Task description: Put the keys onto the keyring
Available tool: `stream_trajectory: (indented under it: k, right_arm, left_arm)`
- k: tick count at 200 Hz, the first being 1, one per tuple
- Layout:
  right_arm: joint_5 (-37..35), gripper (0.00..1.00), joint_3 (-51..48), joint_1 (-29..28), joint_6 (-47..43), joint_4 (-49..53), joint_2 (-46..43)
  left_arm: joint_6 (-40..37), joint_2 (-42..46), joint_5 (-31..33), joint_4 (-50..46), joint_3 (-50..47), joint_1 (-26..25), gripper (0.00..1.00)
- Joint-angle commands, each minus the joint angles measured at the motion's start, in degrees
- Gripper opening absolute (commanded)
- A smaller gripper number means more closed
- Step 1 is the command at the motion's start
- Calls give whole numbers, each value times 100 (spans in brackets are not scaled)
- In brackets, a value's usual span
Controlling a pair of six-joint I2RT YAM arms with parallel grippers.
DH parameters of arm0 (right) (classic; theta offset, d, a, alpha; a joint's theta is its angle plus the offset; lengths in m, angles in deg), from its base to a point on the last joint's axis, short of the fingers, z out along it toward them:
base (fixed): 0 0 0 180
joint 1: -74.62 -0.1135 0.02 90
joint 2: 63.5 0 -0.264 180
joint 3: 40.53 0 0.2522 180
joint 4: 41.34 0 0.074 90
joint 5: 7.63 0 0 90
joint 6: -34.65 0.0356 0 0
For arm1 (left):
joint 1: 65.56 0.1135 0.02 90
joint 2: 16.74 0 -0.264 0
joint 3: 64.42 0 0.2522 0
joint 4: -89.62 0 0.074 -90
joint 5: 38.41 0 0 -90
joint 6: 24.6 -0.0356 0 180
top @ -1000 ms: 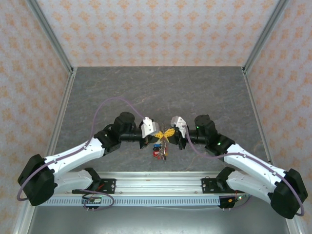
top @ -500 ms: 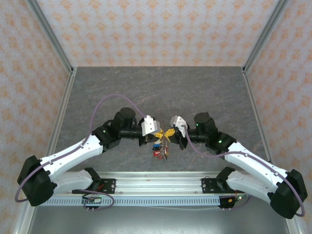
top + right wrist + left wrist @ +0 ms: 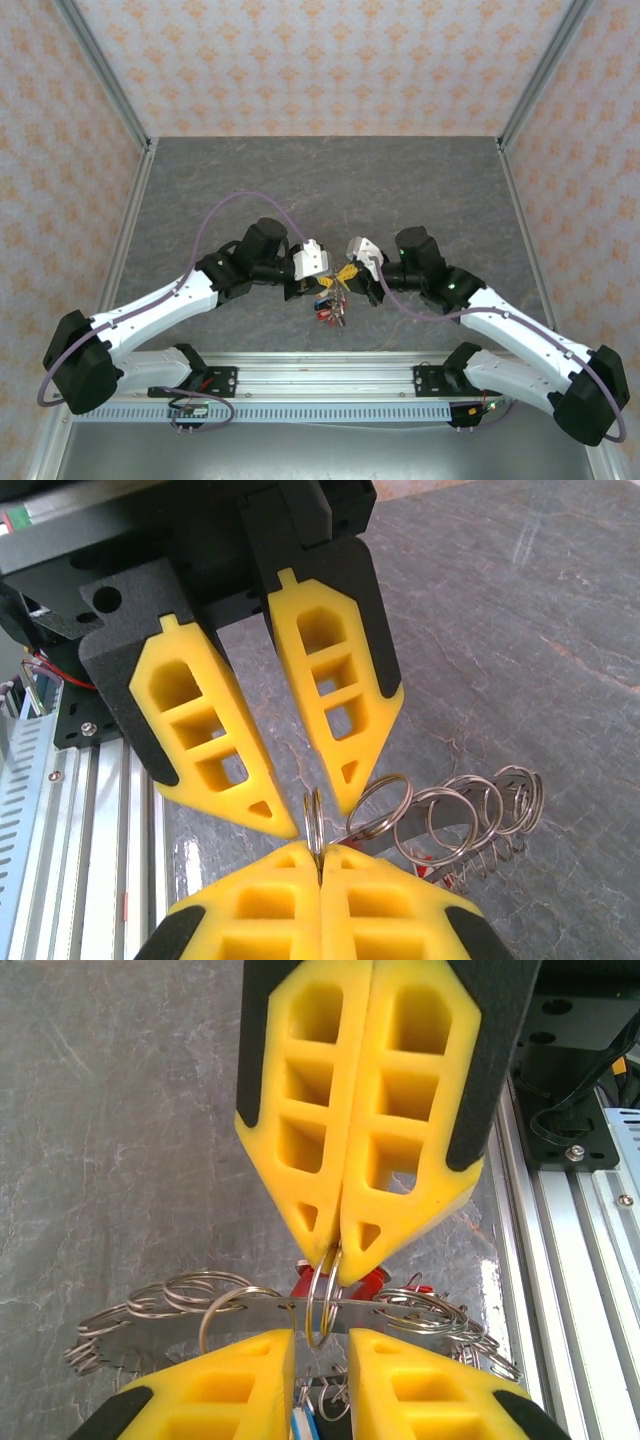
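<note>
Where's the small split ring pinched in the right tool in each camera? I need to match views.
Top external: too small to make out; it is where the left tool and right tool meet.
Left wrist: split ring lower centre, just below the right tool.
Right wrist: bottom centre, standing up from the right tool.
Shared landmark: the right tool's shut yellow tips.

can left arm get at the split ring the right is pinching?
Likely yes: left fingers stand open either side of the split ring, nothing between; right fingers pinch its far edge.
</note>
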Motion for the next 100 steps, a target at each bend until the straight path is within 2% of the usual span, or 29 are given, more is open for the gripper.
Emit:
stream_trajectory:
  k: [1, 73, 100]
  right_arm:
    - [92, 0, 358, -49, -171, -151, 19]
    - [151, 1, 408, -58, -173, -254, 233]
    - [123, 3, 469, -66, -169, -163, 287]
  left_arm:
    - [121, -17, 21, 187, 179, -63, 21]
    - [96, -154, 63, 223, 188, -114, 19]
    - [69, -208, 121, 179, 226, -123, 10]
